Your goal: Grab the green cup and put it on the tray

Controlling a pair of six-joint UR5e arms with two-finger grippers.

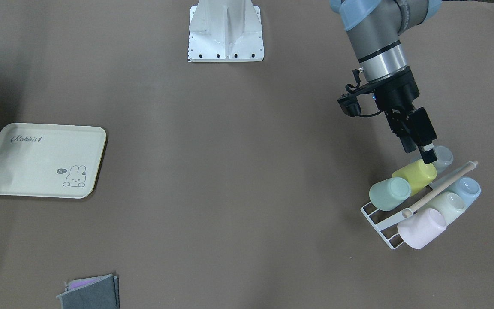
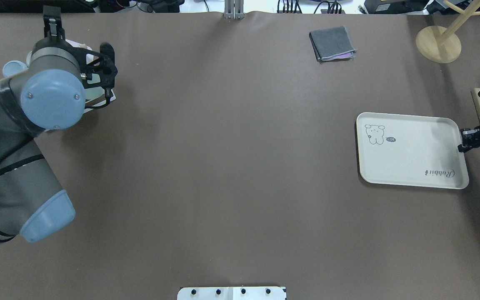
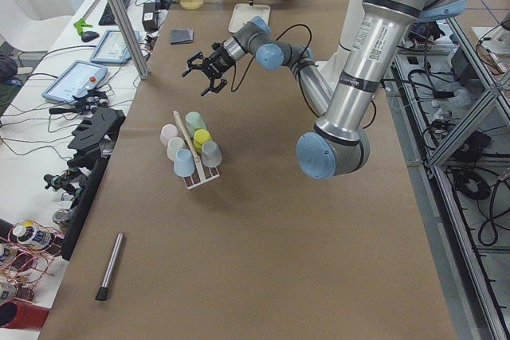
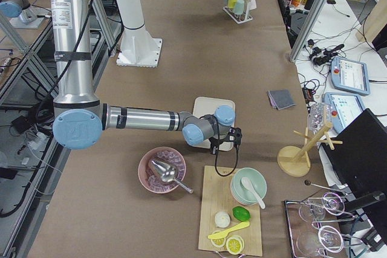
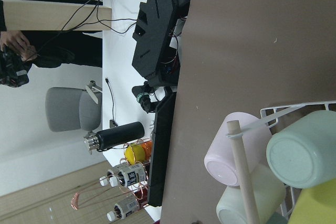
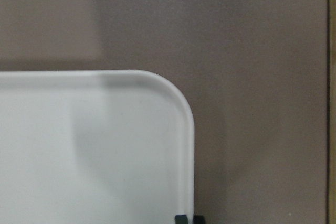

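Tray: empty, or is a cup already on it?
Empty. The tray shows only its lettering and bunny print; the green cup lies tipped on the white rack.

Tray lettering: "Rabbit" is written in grey script on the cream tray, in the tray corner nearest the robot's side and the worktop's right edge.
Speech bubble: "hi~" is printed in a small dark bubble just beside the bunny drawing on the same tray.

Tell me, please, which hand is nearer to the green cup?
Left. The left hand is over the wire rack that holds the green cup. The right hand is far across the table, at the edge of the tray.
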